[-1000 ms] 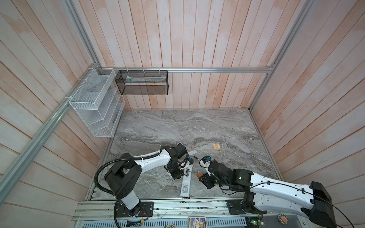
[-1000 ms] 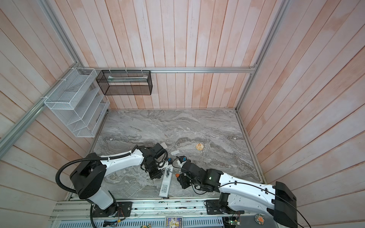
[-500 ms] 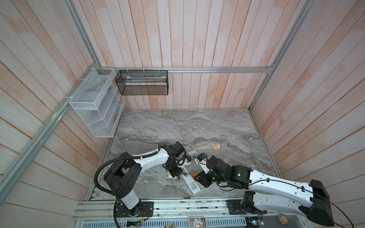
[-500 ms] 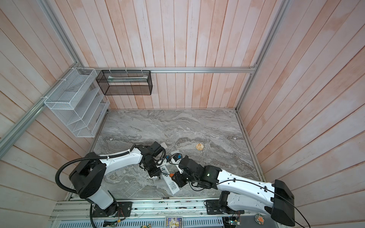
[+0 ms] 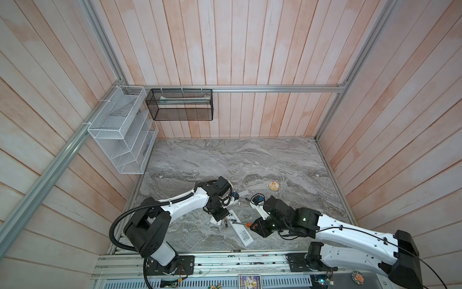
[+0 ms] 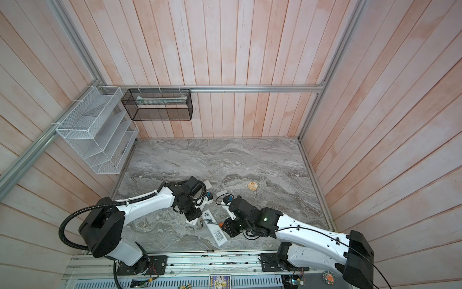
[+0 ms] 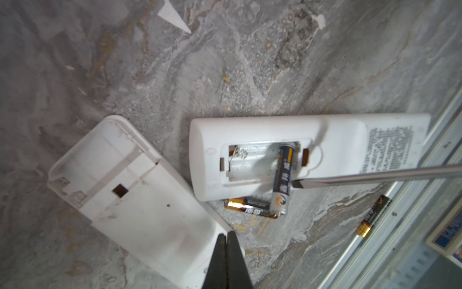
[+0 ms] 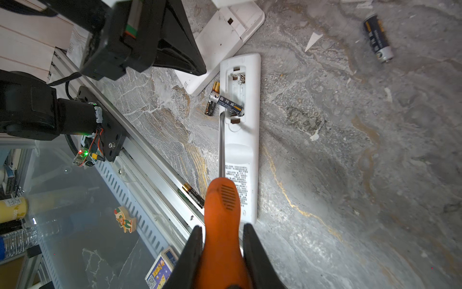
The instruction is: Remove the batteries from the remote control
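Moved: the slim remote (image 5: pixel 241 230) has swung from pointing straight at the front rail (image 5: pixel 200 261) to lying aslant on the table (image 5: pixel 225 160).
Left gripper (image 7: pixel 227 235): fingers pressed flat together, gripping nothing, tips over one end of the wide remote.
Wide remote (image 7: pixel 130 180): back up, cover off, bay open; just beside the slim remote, one corner near its edge.
Flat battery (image 7: pixel 250 207): lies on the table along the slim remote's long edge, between the two remotes.
Tilted battery (image 7: pixel 282 175): one end in the slim remote's open bay, the other out over the edge, resting on the flat battery.
Slim remote: back up, label toward the front rail, spring contacts showing in the bay.
Screwdriver (image 8: pixel 221 145): blade tip against the tilted battery's side; shaft runs above the remote's labelled half.
Rail battery (image 7: pixel 373 217): flat on the front rail, apart from both remotes.
Right gripper: clamped on the screwdriver's orange handle.
Far battery (image 8: pixel 377 37): alone on the table, well apart from the remotes.
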